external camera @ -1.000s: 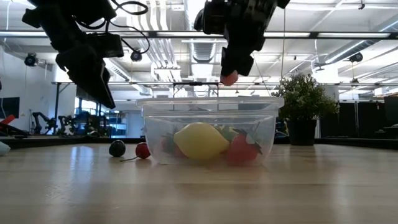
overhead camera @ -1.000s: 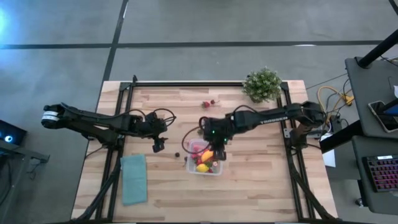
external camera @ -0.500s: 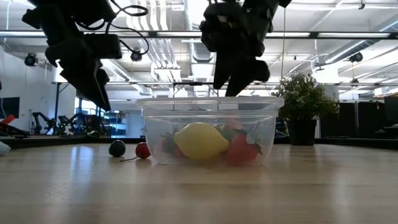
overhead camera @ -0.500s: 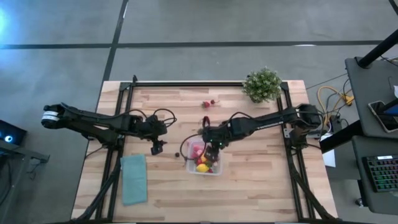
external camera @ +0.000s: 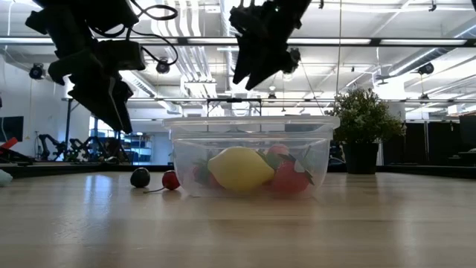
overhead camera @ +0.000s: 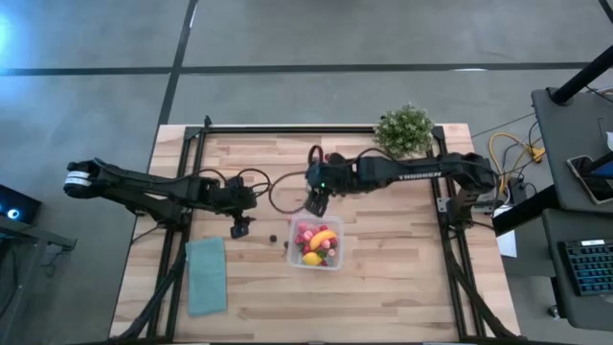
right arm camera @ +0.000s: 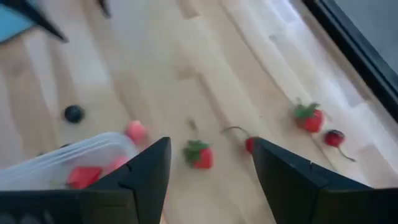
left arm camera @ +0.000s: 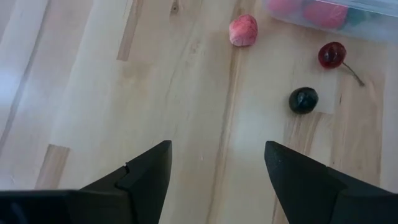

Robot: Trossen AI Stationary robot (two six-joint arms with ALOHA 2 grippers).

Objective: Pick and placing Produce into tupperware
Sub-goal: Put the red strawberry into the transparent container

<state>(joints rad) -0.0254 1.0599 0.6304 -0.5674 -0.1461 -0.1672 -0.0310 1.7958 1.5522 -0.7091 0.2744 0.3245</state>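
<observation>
The clear tupperware (overhead camera: 317,245) stands mid-table, holding a yellow lemon (external camera: 239,169), red berries and an orange piece. My right gripper (overhead camera: 314,202) hangs open and empty above the wood just beyond the tupperware's far side. Below it lie a strawberry (right arm camera: 199,155), a cherry (right arm camera: 250,144), another strawberry (right arm camera: 309,117) and a dark cherry (right arm camera: 334,138). My left gripper (overhead camera: 239,228) hovers open to the tupperware's left. Ahead of it on the wood lie a pink berry (left arm camera: 243,30), a red cherry (left arm camera: 331,55) and a dark berry (left arm camera: 303,99).
A green potted plant (overhead camera: 404,129) stands at the far right of the table. A teal cloth (overhead camera: 206,276) lies flat near the front left. Black frame rails (overhead camera: 182,192) run along the table's left, far and right sides.
My right gripper, shut on a pink piece over the tupperware, has opened and let it fall in with the other fruit. It has then risen and swung toward the table's far edge, turning as it went. The left arm has kept its place.
</observation>
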